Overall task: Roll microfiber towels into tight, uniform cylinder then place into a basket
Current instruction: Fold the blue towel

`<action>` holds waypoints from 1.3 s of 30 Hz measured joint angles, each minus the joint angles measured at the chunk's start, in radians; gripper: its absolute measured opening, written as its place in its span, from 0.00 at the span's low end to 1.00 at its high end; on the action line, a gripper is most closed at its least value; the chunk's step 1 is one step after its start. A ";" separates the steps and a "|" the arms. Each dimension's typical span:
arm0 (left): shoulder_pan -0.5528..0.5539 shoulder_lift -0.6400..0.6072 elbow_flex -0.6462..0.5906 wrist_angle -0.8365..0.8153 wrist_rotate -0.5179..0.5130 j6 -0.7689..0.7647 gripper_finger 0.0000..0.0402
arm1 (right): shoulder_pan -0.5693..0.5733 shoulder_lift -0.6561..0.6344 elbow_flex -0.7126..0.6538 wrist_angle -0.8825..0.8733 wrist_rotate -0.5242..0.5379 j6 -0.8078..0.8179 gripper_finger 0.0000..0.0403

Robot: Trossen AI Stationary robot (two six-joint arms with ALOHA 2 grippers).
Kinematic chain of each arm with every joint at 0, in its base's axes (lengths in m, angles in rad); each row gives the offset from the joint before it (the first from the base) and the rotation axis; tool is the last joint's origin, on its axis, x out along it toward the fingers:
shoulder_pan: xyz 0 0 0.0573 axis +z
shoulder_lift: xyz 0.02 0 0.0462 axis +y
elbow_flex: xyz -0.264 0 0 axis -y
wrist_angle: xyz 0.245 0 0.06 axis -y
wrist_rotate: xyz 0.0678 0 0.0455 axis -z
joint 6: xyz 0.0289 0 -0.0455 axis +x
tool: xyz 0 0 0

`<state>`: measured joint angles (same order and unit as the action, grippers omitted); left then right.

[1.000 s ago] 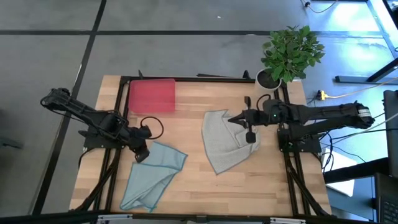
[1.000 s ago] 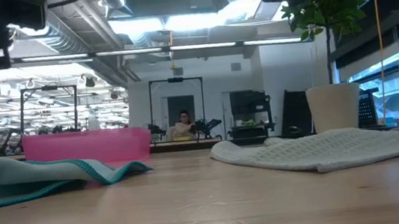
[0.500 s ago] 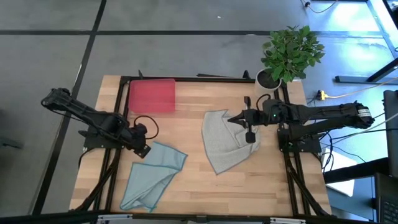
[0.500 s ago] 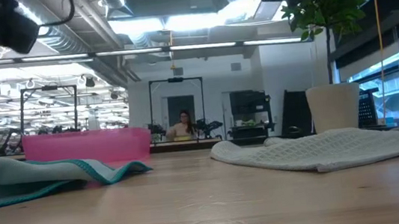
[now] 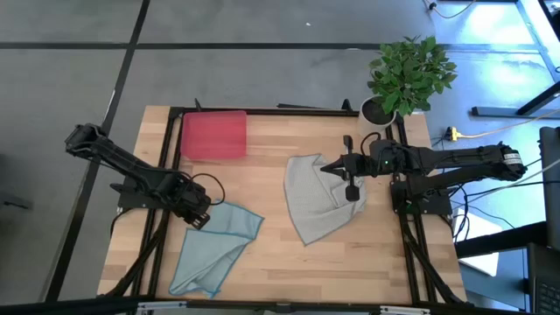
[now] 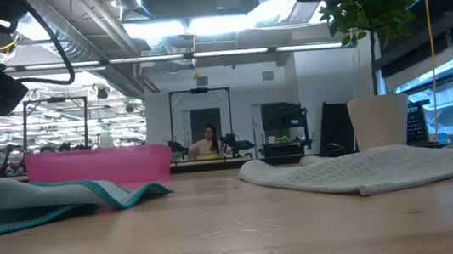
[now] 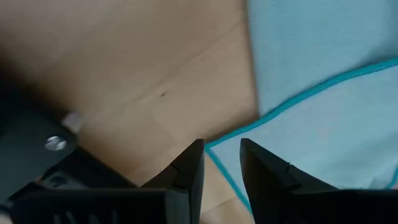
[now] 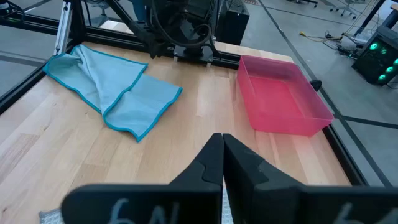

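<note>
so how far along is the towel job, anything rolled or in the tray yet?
Nothing finished. The red tray is empty, and the blue towel and the grey towel both lie crumpled and unrolled on the table. In hand: the left tool is low over the blue towel's teal-hemmed edge, fingers slightly apart, gripping nothing. The right tool waits shut above the grey towel. Left: roll both towels, then place them.
</note>
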<state>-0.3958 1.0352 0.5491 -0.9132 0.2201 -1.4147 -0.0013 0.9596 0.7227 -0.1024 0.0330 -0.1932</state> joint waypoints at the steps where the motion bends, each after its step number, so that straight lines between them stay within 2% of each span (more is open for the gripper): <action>1: 0.000 0.005 -0.005 0.021 0.011 0.001 0.24 | 0.000 0.000 0.000 0.000 0.000 0.000 0.02; 11: -0.052 0.060 -0.032 0.081 0.034 0.034 0.23 | 0.000 0.000 0.000 -0.009 0.000 0.000 0.02; 17: -0.099 0.066 -0.032 0.091 0.033 -0.023 0.23 | 0.000 0.000 0.000 -0.009 0.000 -0.001 0.02; 27: -0.154 0.070 -0.032 0.095 -0.036 -0.053 0.22 | 0.000 0.000 0.000 -0.013 0.000 -0.003 0.02; 35: -0.176 0.170 -0.032 0.126 -0.041 -0.071 0.22 | 0.000 0.000 0.000 -0.022 0.000 -0.003 0.02; 39: -0.178 0.210 -0.032 0.123 -0.010 -0.070 0.22 | 0.000 0.000 -0.001 -0.023 0.001 -0.020 0.02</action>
<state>-0.5735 1.2453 0.5171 -0.7898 0.2098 -1.4846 -0.0013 0.9596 0.7219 -0.1249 0.0338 -0.2134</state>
